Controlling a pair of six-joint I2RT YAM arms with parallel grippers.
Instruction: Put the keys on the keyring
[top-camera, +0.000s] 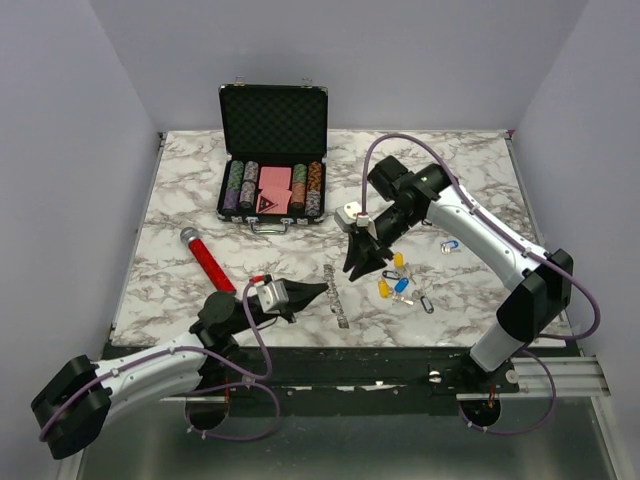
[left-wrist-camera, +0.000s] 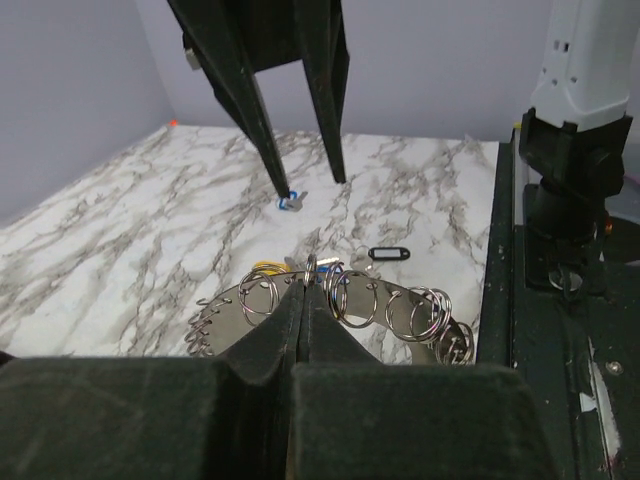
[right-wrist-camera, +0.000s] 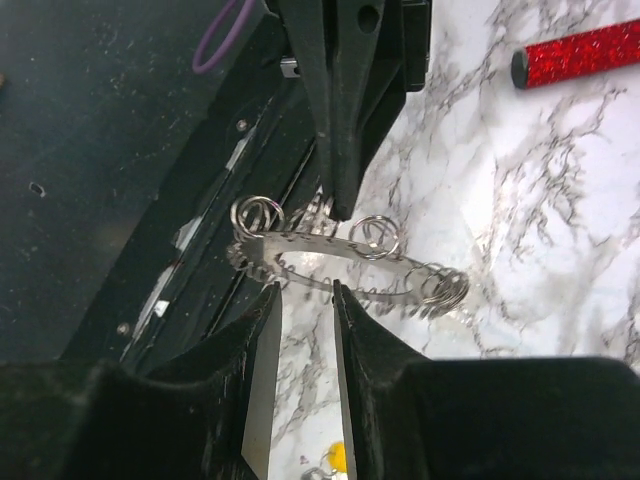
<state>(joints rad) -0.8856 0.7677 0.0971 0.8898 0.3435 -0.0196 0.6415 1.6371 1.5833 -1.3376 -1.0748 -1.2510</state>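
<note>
The keyring (top-camera: 336, 297), a silvery curved strip fringed with small split rings, sits near the table's front edge. My left gripper (top-camera: 320, 289) is shut on its edge; in the left wrist view the fingertips (left-wrist-camera: 303, 292) meet at the keyring (left-wrist-camera: 400, 310). My right gripper (top-camera: 358, 272) hangs just beyond it, slanting well off vertical, open with nothing between its fingers (right-wrist-camera: 303, 295). In the right wrist view the keyring (right-wrist-camera: 340, 250) lies just past those tips. The keys lie to the right: yellow (top-camera: 398, 260), yellow (top-camera: 383, 288), blue (top-camera: 402, 284), and one apart (top-camera: 448, 245).
An open black case of poker chips (top-camera: 272, 150) stands at the back. A red-handled tool (top-camera: 208, 262) lies at the left. Small black loops (top-camera: 428, 303) lie among the keys. The black front rail (top-camera: 330, 365) runs just below the keyring.
</note>
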